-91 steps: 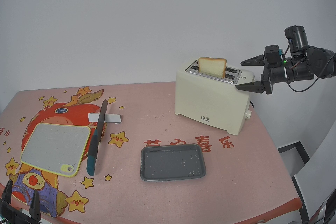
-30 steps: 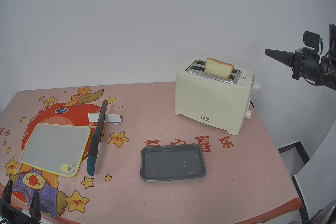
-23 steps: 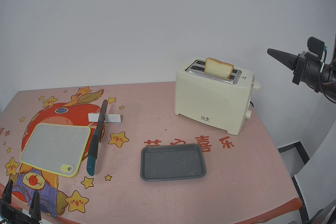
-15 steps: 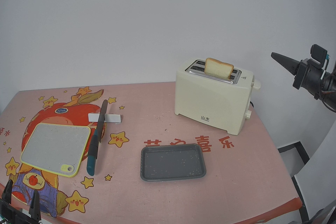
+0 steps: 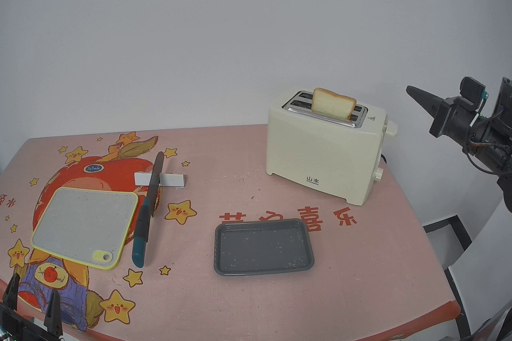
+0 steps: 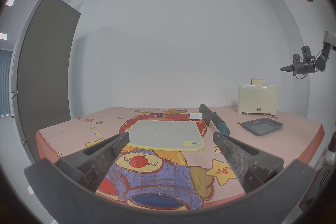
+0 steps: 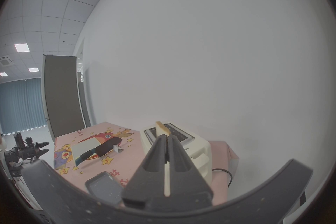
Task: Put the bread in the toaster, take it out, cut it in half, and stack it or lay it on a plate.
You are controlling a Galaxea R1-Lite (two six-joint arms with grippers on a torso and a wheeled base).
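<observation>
Bread [image 5: 333, 103] stands in toaster [image 5: 325, 155] slot, far right of tabletop [image 5: 373, 251], long side along slot. Right gripper [image 5: 413, 91] in air past right edge, tips pressed together, pointing at toaster; bread left of it, lower. Nearer arm. Left gripper [image 5: 32, 294] spread, low at near left corner. Earlier right gripper was spread beside toaster, bread taller; now bread lower, gripper backed off.

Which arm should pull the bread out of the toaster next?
Right, probably. The right hand, shut, hangs beside the toaster, level with the bread; the left hand, open, sits far off at the near-left corner of the table.
</observation>
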